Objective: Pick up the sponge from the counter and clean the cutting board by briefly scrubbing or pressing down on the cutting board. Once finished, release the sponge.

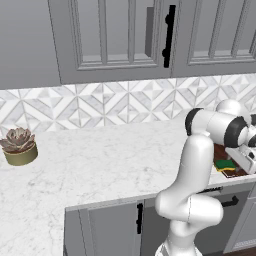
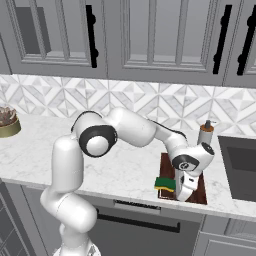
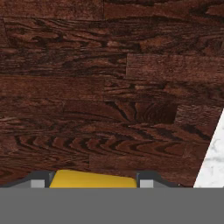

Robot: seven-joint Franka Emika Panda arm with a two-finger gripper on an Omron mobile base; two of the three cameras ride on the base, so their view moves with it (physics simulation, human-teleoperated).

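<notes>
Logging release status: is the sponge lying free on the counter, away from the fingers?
No. In the hand view the sponge sits between the two fingers, just over the cutting board.

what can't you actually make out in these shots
- Left base view: most of the cutting board and part of the sponge are hidden behind the arm.
- Right base view: the gripper covers the sponge's right end, hiding the fingertips.
- Hand view: the grey bottom band cuts off the sponge, so its contact with the board is unclear.

- Sponge point(image 2: 165, 184): green-topped, yellow-sided block, held just above the board's front-left part.
- Cutting board point(image 3: 109, 87): dark reddish-brown wood, flat on the counter point(image 2: 125, 170); marble shows at 4 o'clock in hand view.
</notes>
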